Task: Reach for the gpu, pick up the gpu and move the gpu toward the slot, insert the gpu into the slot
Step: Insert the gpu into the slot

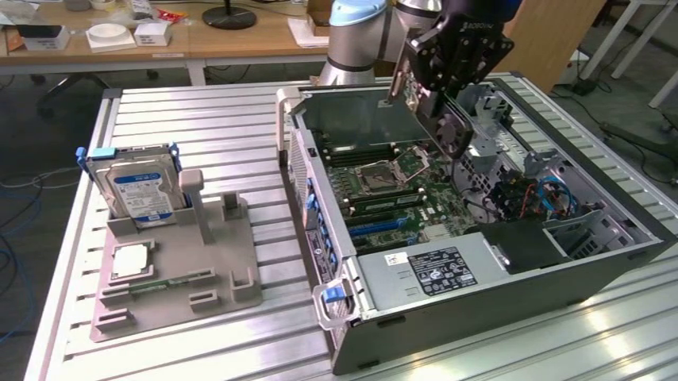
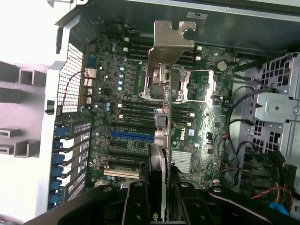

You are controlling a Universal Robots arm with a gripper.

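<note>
Table: ribbed metal top [image 1: 212, 127] in a workshop with wooden desks behind; an open computer case [image 1: 498, 317] lies directly beneath the claw [image 2: 161, 192].
Claw: clamped on the graphics card [image 2: 161, 122], one finger against each flat face.
Card: hangs from the claw over the green board [image 2: 206, 117], with its metal bracket [image 2: 171, 40] at the end farthest from the fingers; not seated.
Slot: long blue slot [image 2: 132, 136], likely the target, lies on the board below the claw.
Handling: judged light, thin and stiff; fragile at the soldered parts and the contact edge; the smooth faces may slip or pivot.
Hold: best across bare board near the claw-side edge, clear of the contacts.
Holder: grey rack [image 1: 212, 270] with a hard drive [image 1: 143, 190] stands well apart from the claw.
</note>
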